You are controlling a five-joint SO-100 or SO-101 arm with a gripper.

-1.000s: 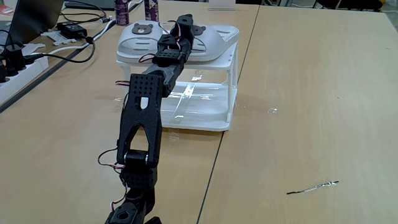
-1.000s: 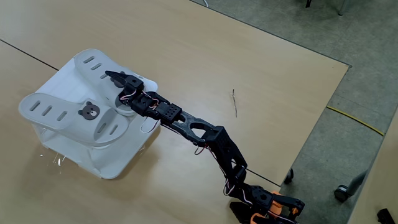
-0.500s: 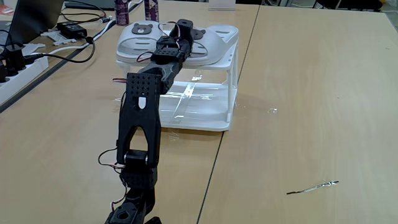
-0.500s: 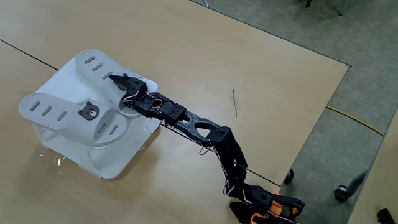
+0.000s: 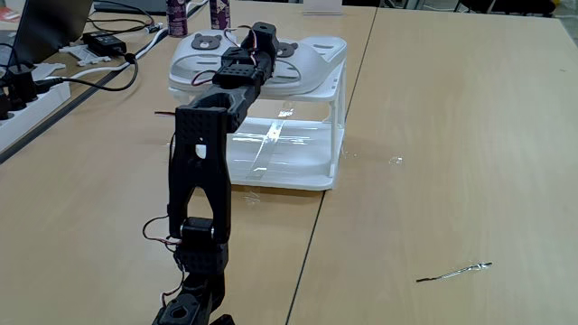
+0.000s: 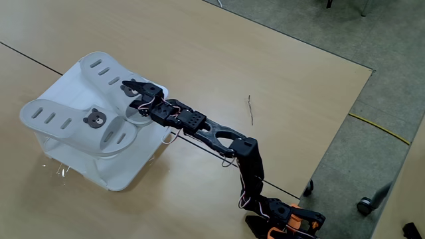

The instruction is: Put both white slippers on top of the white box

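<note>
You're working on a light wooden table [image 5: 433, 135] with cables and a power strip [image 5: 27, 95] at its left edge in a fixed view, grey floor past the far side in the other.

Your gripper [image 6: 131, 87] hangs over the box [image 5: 298, 144], above the inner edge of the nearer slipper [image 6: 106, 73]. It carries nothing. The fingers are parted, about half open.

Compared with a second ago the arm has lifted: the elbow sits higher, the forearm runs flatter, and the gripper has risen off the slipper's strap and crept a little further across the shelf. Neither slipper moved with it, which tells you the grip is released.

Both slippers lie on the box's top shelf, side by side and overlapping in the middle. The other slipper [image 6: 63, 119] shows its bear badge [image 6: 96, 120] facing up. Toes and heels overhang the shelf edges somewhat, yet both look settled.

So the placing seems done. What's left, in my judgement, is pulling the arm back without snagging a strap; go up first, then retreat toward the base [image 6: 285, 219]. A thin stick [image 5: 454, 270] lies well clear on the table and won't bother you
</note>
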